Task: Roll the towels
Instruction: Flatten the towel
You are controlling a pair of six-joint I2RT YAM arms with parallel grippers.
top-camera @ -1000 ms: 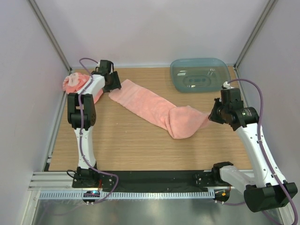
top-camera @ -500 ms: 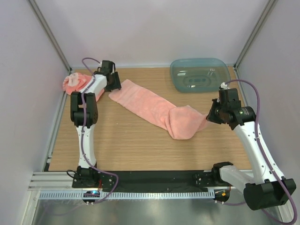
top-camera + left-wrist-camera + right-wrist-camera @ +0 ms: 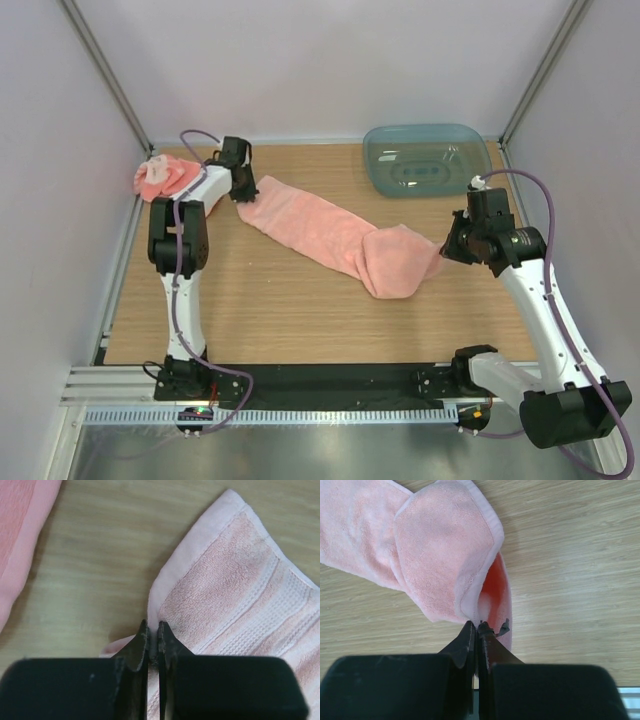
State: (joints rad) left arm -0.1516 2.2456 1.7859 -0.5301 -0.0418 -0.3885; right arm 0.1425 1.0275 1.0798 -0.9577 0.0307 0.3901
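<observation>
— What took up most of the view?

— The wooden table (image 3: 280, 310), and across its middle the long towel (image 3: 320, 228), salmon-pink, laid on a diagonal from the far left down toward the right. Its right end was folded back over itself into a thick, doubled lump.

— And the next largest thing?

— The translucent blue-green tub (image 3: 400, 150) sat at the far right corner of the table, well apart from the cloth. Then came the second towel (image 3: 160, 178), bunched in a heap at the far left corner, just beside the left arm.

— How did the left gripper stand?

— The left gripper (image 3: 152, 630) was at the long towel's far left end. Its fingers were pressed together with only a sliver between them, pinching the pale hem partway along that end, low over the wood.

— And the right one?

— The right gripper (image 3: 476, 627) was at the folded right end. Its fingers were likewise closed tight, nipping the hem where the doubled layers met; the fold gaped a little beside the tips, showing a darker pink hollow.

— Any weave worth noting?

— In the left wrist view, a waffle-textured band ran across the terry near the hem.
</observation>
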